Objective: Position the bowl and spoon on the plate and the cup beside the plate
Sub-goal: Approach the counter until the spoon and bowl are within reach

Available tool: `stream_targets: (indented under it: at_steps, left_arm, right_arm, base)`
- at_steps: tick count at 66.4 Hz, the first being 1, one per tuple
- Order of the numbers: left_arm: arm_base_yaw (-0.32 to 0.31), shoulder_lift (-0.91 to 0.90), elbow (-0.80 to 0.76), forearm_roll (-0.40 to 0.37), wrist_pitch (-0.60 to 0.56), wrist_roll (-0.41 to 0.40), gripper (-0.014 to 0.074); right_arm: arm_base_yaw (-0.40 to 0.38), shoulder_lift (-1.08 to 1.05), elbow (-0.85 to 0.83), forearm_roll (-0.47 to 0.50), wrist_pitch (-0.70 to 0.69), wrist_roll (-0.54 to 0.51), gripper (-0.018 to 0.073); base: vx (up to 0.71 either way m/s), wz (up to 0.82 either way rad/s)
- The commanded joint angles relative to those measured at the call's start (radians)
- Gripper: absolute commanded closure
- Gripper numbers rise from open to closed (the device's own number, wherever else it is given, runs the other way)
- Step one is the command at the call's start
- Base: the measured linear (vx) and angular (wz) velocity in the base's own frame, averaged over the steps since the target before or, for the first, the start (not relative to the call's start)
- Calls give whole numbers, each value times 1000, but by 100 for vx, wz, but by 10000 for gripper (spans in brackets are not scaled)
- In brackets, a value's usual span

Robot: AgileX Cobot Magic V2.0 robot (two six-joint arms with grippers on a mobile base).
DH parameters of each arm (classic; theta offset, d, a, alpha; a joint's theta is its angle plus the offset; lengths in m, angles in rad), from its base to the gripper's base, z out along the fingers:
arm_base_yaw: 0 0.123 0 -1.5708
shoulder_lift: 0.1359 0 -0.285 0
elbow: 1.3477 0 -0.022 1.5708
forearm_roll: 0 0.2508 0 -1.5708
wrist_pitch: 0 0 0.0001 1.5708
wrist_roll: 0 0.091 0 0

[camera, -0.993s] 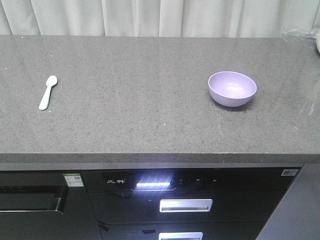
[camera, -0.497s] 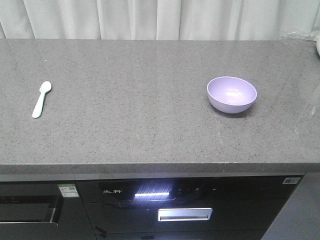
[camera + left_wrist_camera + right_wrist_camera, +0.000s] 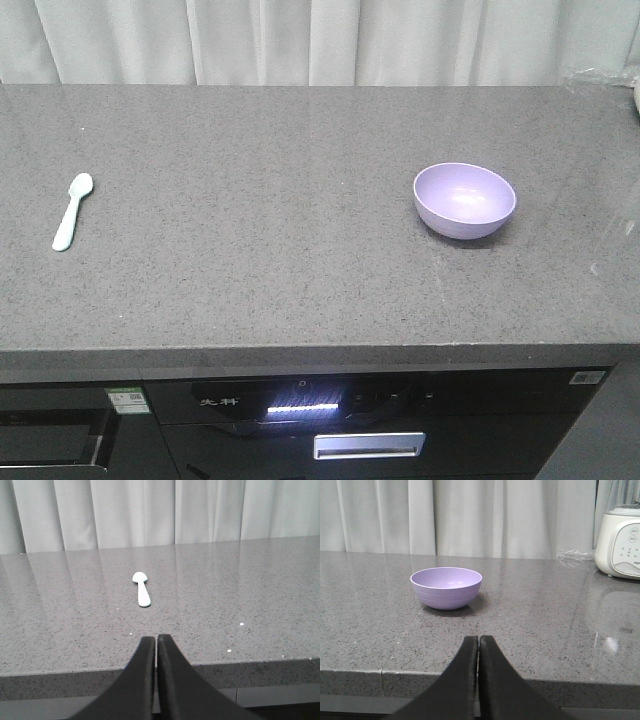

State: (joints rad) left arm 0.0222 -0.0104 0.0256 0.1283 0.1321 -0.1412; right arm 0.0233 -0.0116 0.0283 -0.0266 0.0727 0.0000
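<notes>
Bowl (image 3: 465, 200) sits upright on the right of the grey countertop (image 3: 260, 200), spoon (image 3: 72, 211) well apart at the left. Both look light, rigid and slick, so pinch the bowl's rim and the spoon's thick handle. Left gripper (image 3: 156, 641) and right gripper (image 3: 478, 641) are clenched, empty.

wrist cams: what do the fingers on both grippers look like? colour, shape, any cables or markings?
Left gripper and right gripper look alike. Each has two matte black fingers, broad at the base and curving in to narrow, rounded tips. No cables, labels or markings show on them. Nothing behind the fingers is in view.
</notes>
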Motion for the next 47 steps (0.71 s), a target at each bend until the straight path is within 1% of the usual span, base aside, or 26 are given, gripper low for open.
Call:
stream_targets:
  at_steps: [1,47]
  left_arm:
    - [1,-5,-8,-1,-67,-12,603]
    - [1,-5,-8,-1,-67,-12,603]
  right_arm:
    - [1,-10,3,-4,-73,0,562]
    - [1,-10,3,-4,-73,0,562]
  base:
    - [5,-1]
    - [5,-1]
